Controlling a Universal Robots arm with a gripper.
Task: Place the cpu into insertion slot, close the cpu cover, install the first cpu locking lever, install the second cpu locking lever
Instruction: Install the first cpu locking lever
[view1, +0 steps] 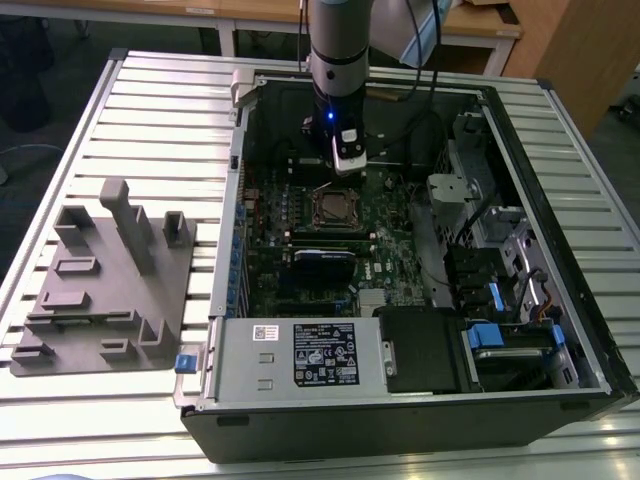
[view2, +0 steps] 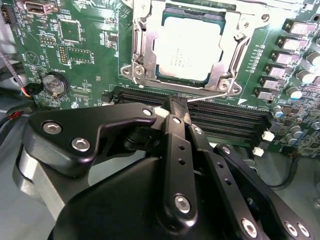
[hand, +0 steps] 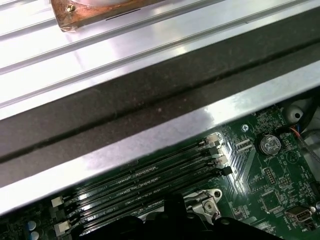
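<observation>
Dull silvery square cpu flat in dark slot, under thin shiny cover frame closed over its edges; green board all round; black jointed gripper, fingers pressed together, tips at free end of thin wire lever, beside long ribbed memory slots

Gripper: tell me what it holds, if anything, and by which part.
The gripper appears shut on nothing, its tips by the free end of the thin silvery locking lever, just beside the closed cpu cover.
</observation>
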